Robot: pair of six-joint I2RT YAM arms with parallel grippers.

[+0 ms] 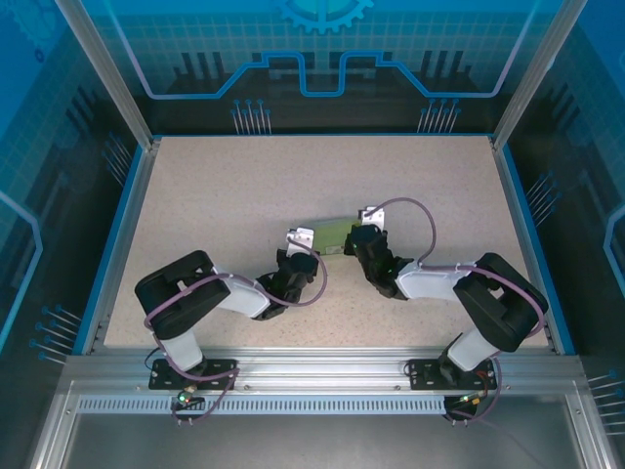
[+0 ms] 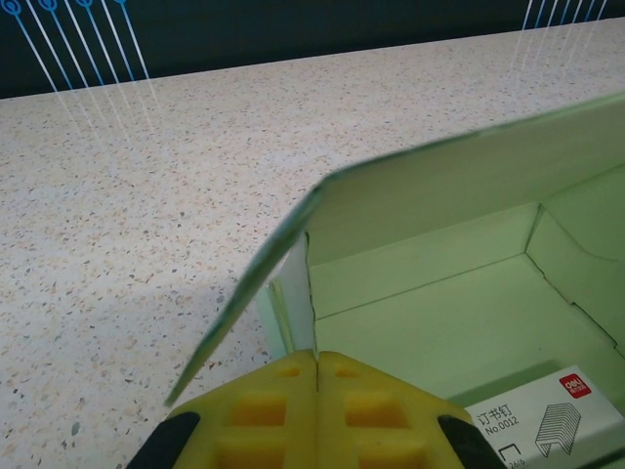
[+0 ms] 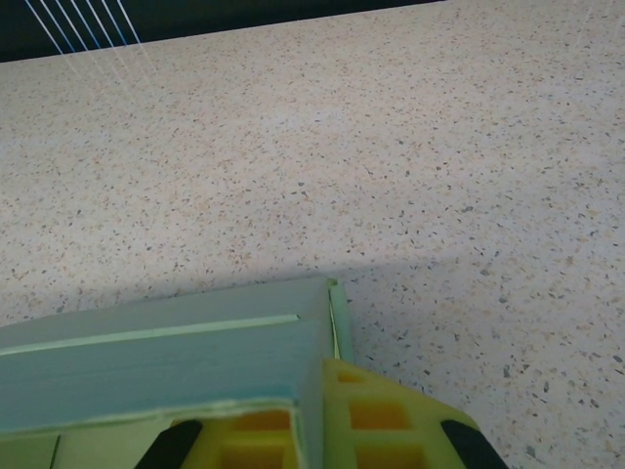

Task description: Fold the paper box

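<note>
So the paper box (image 1: 337,233) sits around the middle of the speckled bench (image 1: 215,195), a touch closer to the near edge than the far one, with one arm on each side of it. It's half formed: the left wrist view looks right into the open mint-green inside, one big panel tilting up over it. The left gripper (image 2: 317,376) has its yellow fingers (image 2: 264,410) pressed together on a thin upright edge of the card. The right gripper (image 3: 311,415) is clamped the same way on the other end, with a card wall sandwiched between its pads. There's a small printed box of staples lying inside that reads "订书钉 No.0012", with a little staple drawing beside it (there's also a small red logo above, too tiny for me to read).
</note>
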